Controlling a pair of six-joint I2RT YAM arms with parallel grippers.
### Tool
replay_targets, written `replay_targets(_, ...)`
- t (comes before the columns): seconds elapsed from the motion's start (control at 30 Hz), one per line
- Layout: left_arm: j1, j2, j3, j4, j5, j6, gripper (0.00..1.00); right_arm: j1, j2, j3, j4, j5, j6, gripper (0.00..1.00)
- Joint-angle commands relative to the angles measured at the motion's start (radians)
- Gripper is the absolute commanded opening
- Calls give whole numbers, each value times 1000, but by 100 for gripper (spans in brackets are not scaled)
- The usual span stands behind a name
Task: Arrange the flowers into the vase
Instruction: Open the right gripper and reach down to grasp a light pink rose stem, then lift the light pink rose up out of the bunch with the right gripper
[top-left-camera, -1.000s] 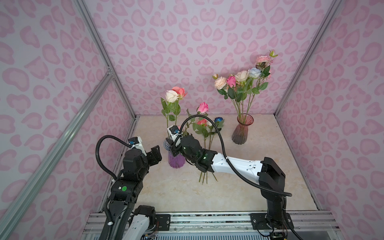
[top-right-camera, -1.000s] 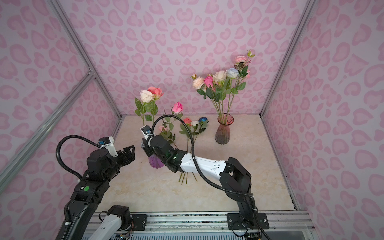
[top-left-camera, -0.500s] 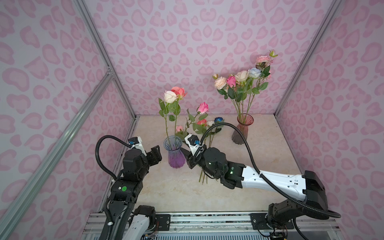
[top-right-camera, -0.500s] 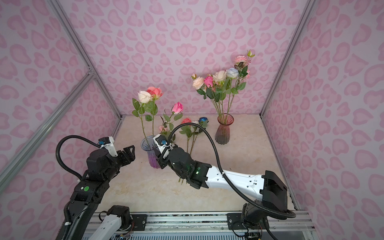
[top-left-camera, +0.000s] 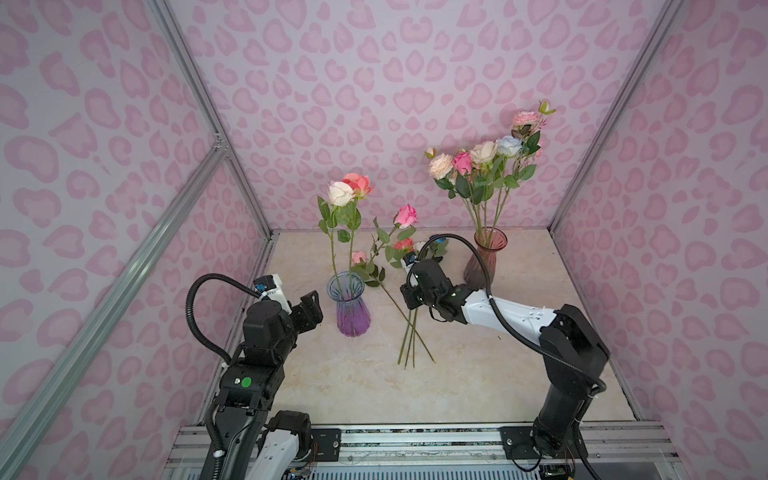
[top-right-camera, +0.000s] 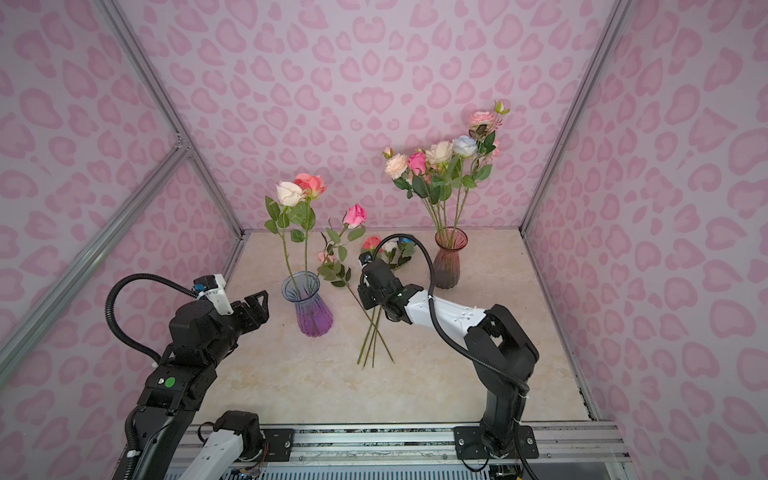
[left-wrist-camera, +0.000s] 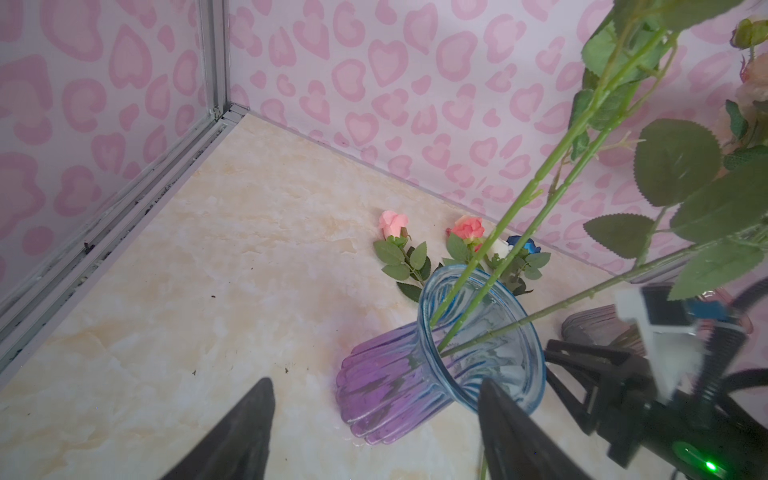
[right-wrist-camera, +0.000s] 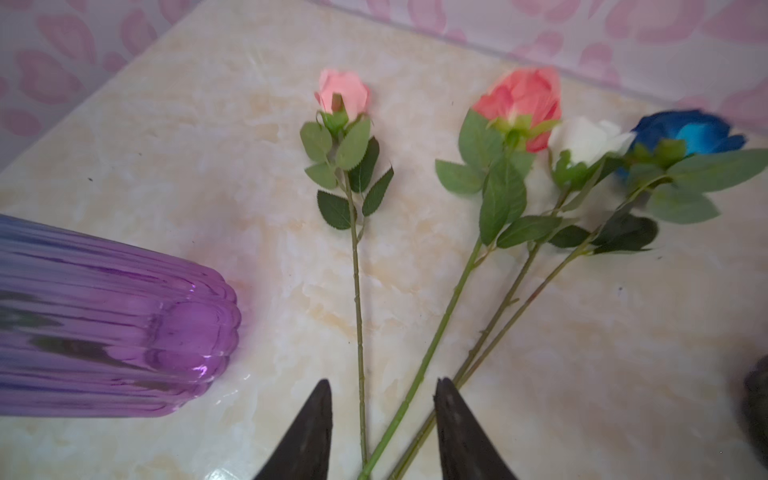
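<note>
Left gripper (top-left-camera: 311, 308) hovers beside the purple vase (top-left-camera: 353, 320), jaws spread wide and empty; three flowers (top-left-camera: 341, 193) stand in that vase, one leaning. Right gripper (right-wrist-camera: 383, 384) hangs low over four loose flowers (right-wrist-camera: 519, 104) lying on the table (top-left-camera: 478, 374) between the purple vase and the red vase (top-left-camera: 482, 266). Its jaws are parted around the stems, apparently pinching none, though the wrist view is blurry.

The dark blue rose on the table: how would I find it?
On the beige marble-look tabletop, look between the purple-and-blue glass vase and the red ribbed glass vase. Four roses lie fanned there; the dark blue rose is the end one nearest the red vase, beside a white rose. Of the four, only it is blue, brighter at the centre.
</note>
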Motion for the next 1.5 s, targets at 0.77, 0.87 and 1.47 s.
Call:
replay_targets(0.77, 1, -110, -60, -178, 525, -261, 82, -51, 526, 571, -315, -211, -14, 21)
replay_targets(0.87, 1, -100, -39, -202, 518, -219, 82, -49, 500, 528, -274, -211, 8, 11)
replay_targets(1.47, 1, -34, 47, -210, 476, -140, 83, -82, 73, 121, 70, -228, 184, 1)
